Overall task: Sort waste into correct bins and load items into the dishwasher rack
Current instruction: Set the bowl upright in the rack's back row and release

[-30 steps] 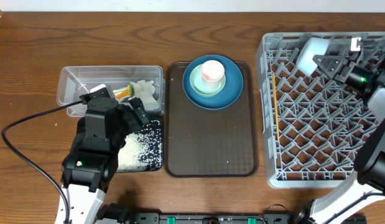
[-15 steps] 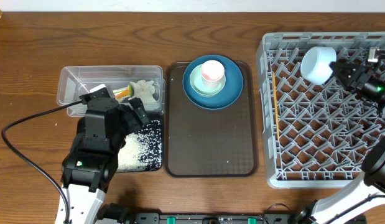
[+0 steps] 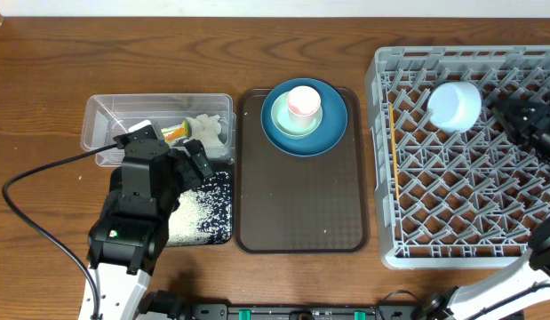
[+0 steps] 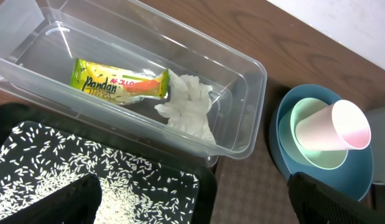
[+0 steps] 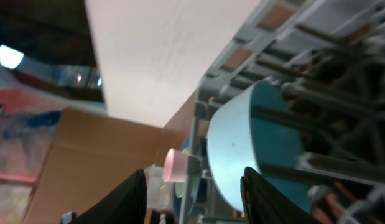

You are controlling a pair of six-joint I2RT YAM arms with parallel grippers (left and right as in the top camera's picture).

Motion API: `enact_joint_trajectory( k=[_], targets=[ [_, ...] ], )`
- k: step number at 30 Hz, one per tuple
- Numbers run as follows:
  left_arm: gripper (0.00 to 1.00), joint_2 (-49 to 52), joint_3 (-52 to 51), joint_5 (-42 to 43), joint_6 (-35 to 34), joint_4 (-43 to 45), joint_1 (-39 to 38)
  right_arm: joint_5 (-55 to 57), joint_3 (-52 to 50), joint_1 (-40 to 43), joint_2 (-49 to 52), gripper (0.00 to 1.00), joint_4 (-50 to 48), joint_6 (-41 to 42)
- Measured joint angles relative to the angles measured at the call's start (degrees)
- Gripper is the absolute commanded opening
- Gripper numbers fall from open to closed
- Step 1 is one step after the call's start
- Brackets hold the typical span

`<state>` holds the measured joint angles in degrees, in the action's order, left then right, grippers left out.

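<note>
At two o'clock on the desk point(image 3: 43, 107), the light-blue bowl point(image 3: 454, 105) is propped on pegs of the dishwasher rack point(image 3: 452, 222); right fingers point(image 5: 131, 198) are spread beside it, left fingers point(image 4: 68, 202) spread above the rice point(image 4: 68, 155).

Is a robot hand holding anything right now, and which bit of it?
Nothing is held. The right gripper is open, and the small bowl lies in the rack ahead of it. The left gripper is open and empty too.

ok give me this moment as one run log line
right tool open near small bowl | small bowl in dishwasher rack | left tool open over black bin | plate, green bowl, pink cup on tray
</note>
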<state>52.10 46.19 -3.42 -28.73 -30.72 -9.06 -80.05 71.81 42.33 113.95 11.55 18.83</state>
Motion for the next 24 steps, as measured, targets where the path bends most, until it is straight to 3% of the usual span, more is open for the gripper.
enact_joint_trajectory(
  k=[7, 13, 24],
  targets=[
    [0.98, 0.0, 0.0, 0.0, 0.0, 0.0, 0.0, 4.7, 0.0, 0.7, 0.0, 0.45, 0.7, -0.4],
    [0.98, 0.0, 0.0, 0.0, 0.0, 0.0, 0.0, 12.5, 0.0, -1.1, -2.8, 0.45, 8.1, -6.0],
    [0.98, 0.0, 0.0, 0.0, 0.0, 0.0, 0.0, 35.2, 0.1, -20.0, -18.8, 0.41, 18.1, -18.1]
  ],
)
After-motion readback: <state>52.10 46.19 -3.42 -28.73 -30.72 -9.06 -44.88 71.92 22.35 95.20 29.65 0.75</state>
